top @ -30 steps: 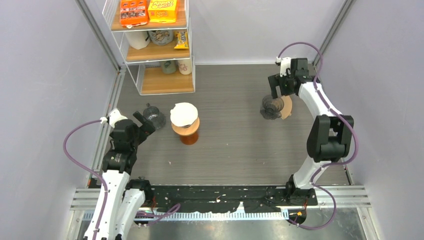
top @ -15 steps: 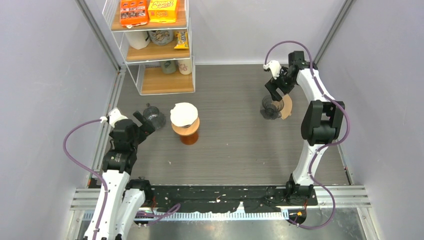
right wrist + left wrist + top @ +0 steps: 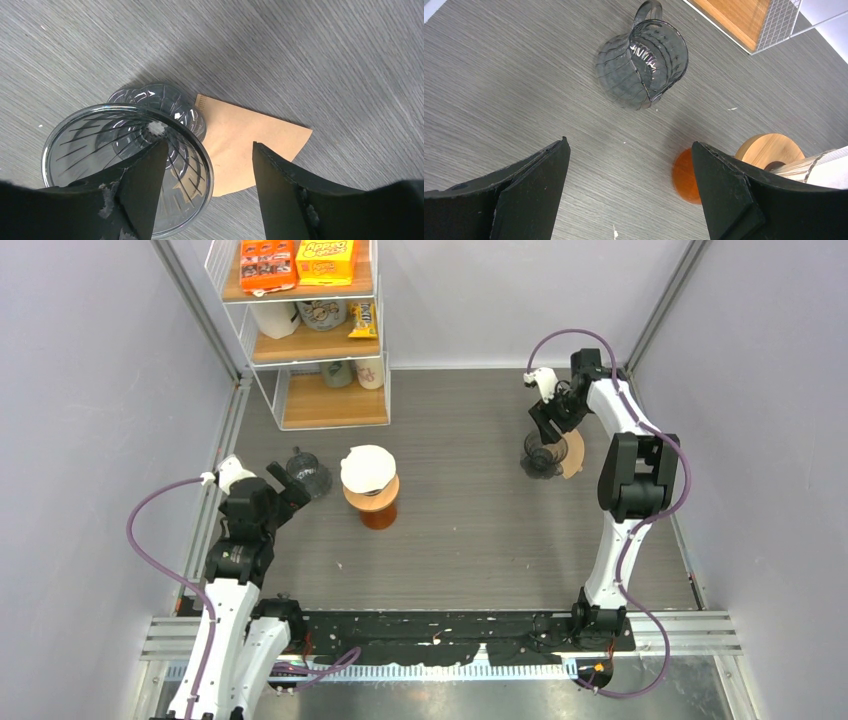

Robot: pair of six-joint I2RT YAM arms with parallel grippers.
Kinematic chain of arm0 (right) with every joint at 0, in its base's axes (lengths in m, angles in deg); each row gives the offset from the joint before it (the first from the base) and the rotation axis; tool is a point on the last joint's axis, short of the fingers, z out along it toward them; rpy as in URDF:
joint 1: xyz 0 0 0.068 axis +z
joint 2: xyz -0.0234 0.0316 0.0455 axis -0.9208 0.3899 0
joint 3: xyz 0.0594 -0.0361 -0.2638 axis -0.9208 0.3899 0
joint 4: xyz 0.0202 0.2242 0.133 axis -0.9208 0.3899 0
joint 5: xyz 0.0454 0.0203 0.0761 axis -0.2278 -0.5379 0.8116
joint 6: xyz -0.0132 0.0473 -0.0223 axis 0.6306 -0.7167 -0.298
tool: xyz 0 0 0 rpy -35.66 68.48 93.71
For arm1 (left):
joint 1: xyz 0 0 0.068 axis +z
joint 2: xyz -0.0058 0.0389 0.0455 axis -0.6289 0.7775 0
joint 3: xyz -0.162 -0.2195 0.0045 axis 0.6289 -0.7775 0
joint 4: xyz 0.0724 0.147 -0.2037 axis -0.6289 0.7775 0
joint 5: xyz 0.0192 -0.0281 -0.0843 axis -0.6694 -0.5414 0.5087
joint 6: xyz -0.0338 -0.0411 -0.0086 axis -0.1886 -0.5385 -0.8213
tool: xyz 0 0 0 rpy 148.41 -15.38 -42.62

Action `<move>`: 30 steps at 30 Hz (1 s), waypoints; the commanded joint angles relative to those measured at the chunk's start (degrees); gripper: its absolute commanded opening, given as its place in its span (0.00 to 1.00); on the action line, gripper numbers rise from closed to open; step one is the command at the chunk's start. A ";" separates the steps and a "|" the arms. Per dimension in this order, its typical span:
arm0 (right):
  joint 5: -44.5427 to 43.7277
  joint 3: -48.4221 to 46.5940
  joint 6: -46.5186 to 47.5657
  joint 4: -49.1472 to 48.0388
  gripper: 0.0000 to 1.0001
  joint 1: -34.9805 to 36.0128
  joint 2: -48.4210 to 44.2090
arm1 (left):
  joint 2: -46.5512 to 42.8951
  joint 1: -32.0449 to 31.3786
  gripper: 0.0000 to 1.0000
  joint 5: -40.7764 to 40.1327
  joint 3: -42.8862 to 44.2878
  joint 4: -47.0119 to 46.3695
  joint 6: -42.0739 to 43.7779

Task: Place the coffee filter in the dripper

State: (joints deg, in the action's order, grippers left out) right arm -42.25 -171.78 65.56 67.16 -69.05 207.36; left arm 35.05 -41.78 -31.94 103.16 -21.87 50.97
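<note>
A clear glass dripper (image 3: 541, 455) stands upright on the table at the right. A flat brown coffee filter (image 3: 574, 454) lies beside it, partly under its base. In the right wrist view the dripper (image 3: 125, 165) is at lower left and the filter (image 3: 245, 140) lies flat to its right. My right gripper (image 3: 548, 426) hovers just above them, open and empty, its gap (image 3: 207, 155) over the dripper's rim and the filter. My left gripper (image 3: 285, 487) is open and empty at the left, near a glass jug (image 3: 644, 65).
An orange stand with a wooden collar and white filters (image 3: 369, 485) stands in the middle left. The glass jug (image 3: 309, 475) sits beside it. A wire shelf rack (image 3: 310, 330) with boxes and cups stands at the back left. Grey walls close both sides.
My right arm has swung its wrist round above the dripper, the gripper shifting down and slightly left. The left arm, dripper and filter have not moved.
</note>
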 commanded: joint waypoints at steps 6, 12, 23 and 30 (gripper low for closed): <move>1.56 -0.27 -1.26 -1.00 0.51 0.55 0.87 | -0.27 0.43 1.00 -0.77 0.91 -1.72 1.17; 1.94 -0.25 -0.63 0.24 0.35 1.01 0.45 | -0.91 0.42 0.99 -0.58 0.97 -1.00 0.93; 3.20 4.91 -10.96 -6.62 0.05 1.21 -10.18 | -4.21 0.39 0.99 -2.23 2.12 2.70 -1.30; 1.35 24.83 -44.58 -28.59 0.05 1.69 -26.13 | -7.00 0.42 0.99 -2.21 7.99 8.11 -1.88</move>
State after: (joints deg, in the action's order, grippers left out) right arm -39.51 -155.06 43.35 54.68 -67.76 191.78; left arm 30.18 -41.78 -33.17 106.38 -15.36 50.03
